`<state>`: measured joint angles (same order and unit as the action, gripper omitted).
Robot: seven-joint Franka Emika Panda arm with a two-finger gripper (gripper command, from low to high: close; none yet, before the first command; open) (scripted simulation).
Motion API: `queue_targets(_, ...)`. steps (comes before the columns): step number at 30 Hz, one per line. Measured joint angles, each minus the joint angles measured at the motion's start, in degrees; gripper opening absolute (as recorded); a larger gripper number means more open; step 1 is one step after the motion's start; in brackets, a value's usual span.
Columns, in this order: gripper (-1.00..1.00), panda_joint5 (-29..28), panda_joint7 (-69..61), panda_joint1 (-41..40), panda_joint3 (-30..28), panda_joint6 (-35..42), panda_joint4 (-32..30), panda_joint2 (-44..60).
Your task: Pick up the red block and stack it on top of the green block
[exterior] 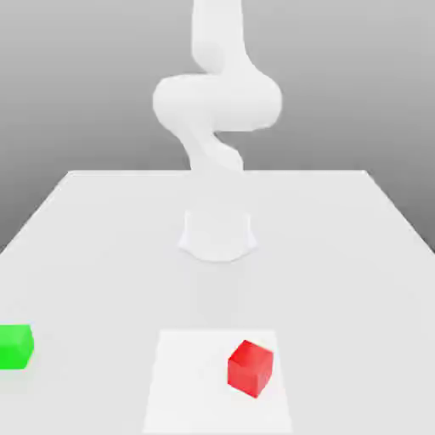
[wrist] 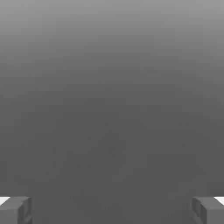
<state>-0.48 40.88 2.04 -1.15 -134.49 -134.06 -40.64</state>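
Seen from the hand view: gripper (wrist: 112,210) spread wide, one grey fingertip (wrist: 15,210) at one edge of the frame and the other at the opposite edge, with a broad gap between them. Nothing clamped between the pads, nothing touching them; beyond them, a plain grey gradient.

In the exterior view: white table (exterior: 102,246) running from the near edge to the far grey backdrop. White arm (exterior: 217,102) rising from a round base (exterior: 217,234) at the middle of the table, twisting upward and leaving the frame at the top.

Red block (exterior: 251,368) resting on the near part of the table, slightly to the exterior view's right of centre, turned so one corner faces the camera. Sitting on a lighter square patch (exterior: 183,382) of the table surface, toward that patch's right side.

Green block (exterior: 15,347) at the exterior view's far left edge, partly cut off by the frame, also on the near part of the table and a little farther back than the red one. Well apart from the red block, with bare table between them. Both blocks flat on the surface, untouched by the arm.
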Motion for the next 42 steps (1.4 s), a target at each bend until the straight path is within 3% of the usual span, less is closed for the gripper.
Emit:
queue_targets(13,0.00,0.0,-28.0,9.4,-5.8,-14.4,-12.0,27.3)
queue_targets(21,0.00,1.7,-45.6,11.0,-4.8,-23.2,-18.9,44.0)
queue_targets(26,0.00,4.4,-49.0,9.6,-2.9,-31.6,-18.2,54.4)
queue_targets(27,-1.00,4.8,-49.4,9.1,-2.3,-33.2,-18.0,56.3)
queue_targets(34,-1.00,4.8,-49.4,9.0,-2.1,-33.4,-17.9,56.8)
queue_targets(40,-1.00,1.8,-46.9,9.3,-3.8,-24.3,-19.3,46.2)
queue_targets(42,-1.00,2.4,-44.8,5.5,-6.9,-22.3,-17.8,45.8)
